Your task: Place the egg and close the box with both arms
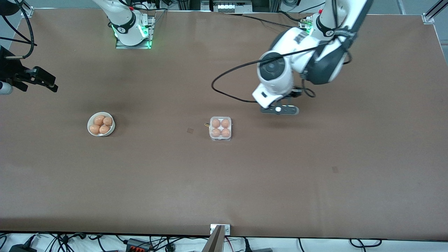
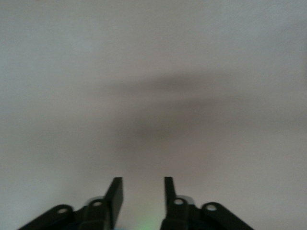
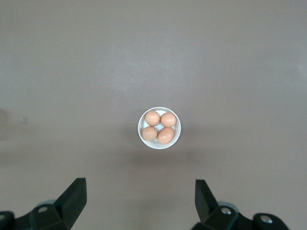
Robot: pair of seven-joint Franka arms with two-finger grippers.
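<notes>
The clear box (image 1: 220, 128) sits mid-table with a brown egg (image 1: 216, 123) in each cell. Its lid seems to lie down over them. My left gripper (image 2: 143, 179) is open and empty, well above bare table beside the box toward the left arm's end. In the front view its fingers are hidden under the wrist (image 1: 279, 109). My right gripper (image 3: 140, 181) is wide open and empty, high above the table. It shows as a black shape (image 1: 45, 82) at the right arm's end of the table. It looks down on the white bowl (image 3: 142, 125).
The round white bowl (image 1: 111, 130) holds several brown eggs and stands toward the right arm's end, level with the box. A black cable (image 1: 224, 75) loops off the left arm above the table. Small dark marks (image 1: 190, 130) dot the brown tabletop.
</notes>
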